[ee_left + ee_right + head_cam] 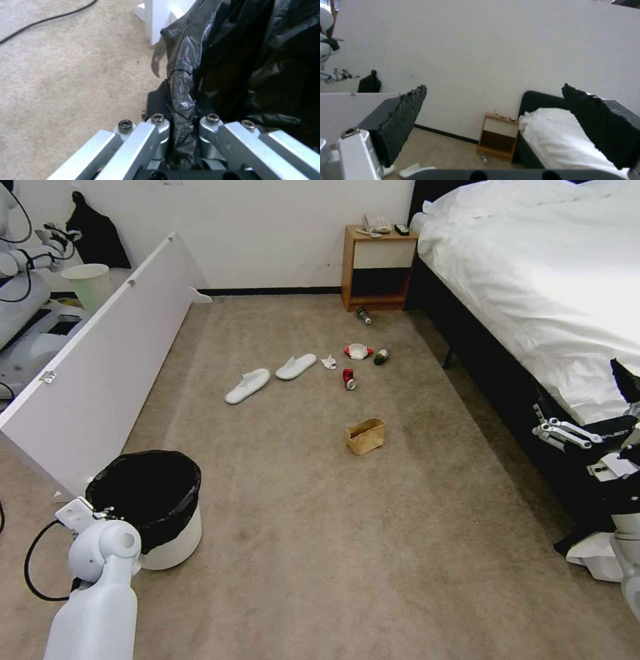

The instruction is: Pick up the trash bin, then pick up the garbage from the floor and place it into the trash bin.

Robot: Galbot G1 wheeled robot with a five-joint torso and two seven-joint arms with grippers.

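The left gripper (181,125) was clamped on the near rim of the trash bin (175,540), its fingers (156,125) pinching the black bag (233,62) folded over that rim. The bin stood at the robot's left on the carpet (320,553), just beside a white panel (100,373); whether it had left the floor could not be told. The right gripper (493,130) hung at the robot's right beside the bed (553,280), its pads (403,117) set well apart and holding nothing.

The garbage lay ahead on the carpet — a brown paper bag (365,436) nearest, then a crushed red can (348,378), a tissue (329,361), a red-white wrapper (359,351), two bottles (381,357) and two white slippers (248,385), well apart from the bin.

Likely hazards: the grip appeared to bear mainly on slick bag film, so the bag might slide or tear and the bin drop. A hold at one rim point would also let the bin tilt or swing while carried — possibly striking the panel.
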